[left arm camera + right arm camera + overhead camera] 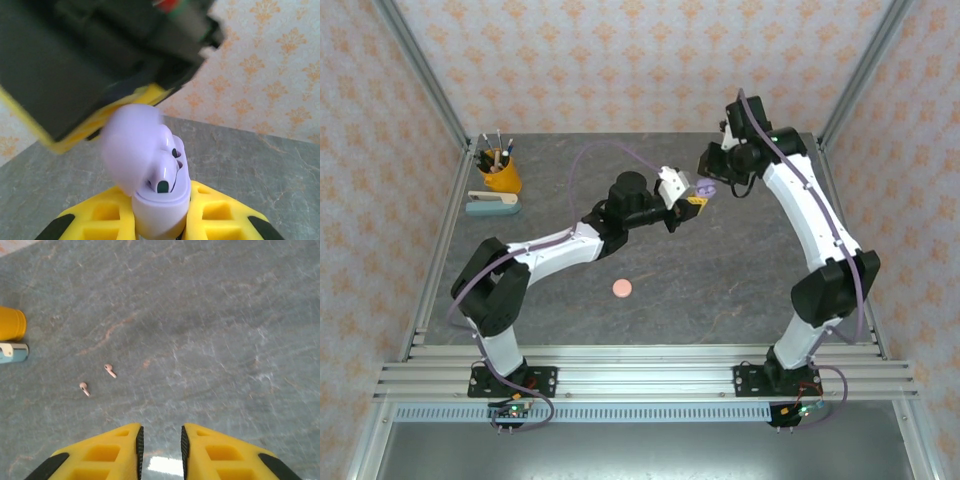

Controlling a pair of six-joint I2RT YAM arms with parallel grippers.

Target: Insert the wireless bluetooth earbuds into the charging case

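Note:
My left gripper is shut on an open purple charging case and holds it above the table's middle. Two purple earbuds sit in the case under its raised lid. My right gripper hovers right beside the case, and one of its yellow fingers is at the lid. In the right wrist view the right gripper is open with nothing between its pads. Two pale pink earbuds lie loose on the grey table. A round pink case lies shut nearer the arm bases.
A yellow cup of pens stands at the back left, with a pale blue stapler beside it. Both also appear at the left edge as the cup and stapler. Metal frame posts and patterned walls enclose the table.

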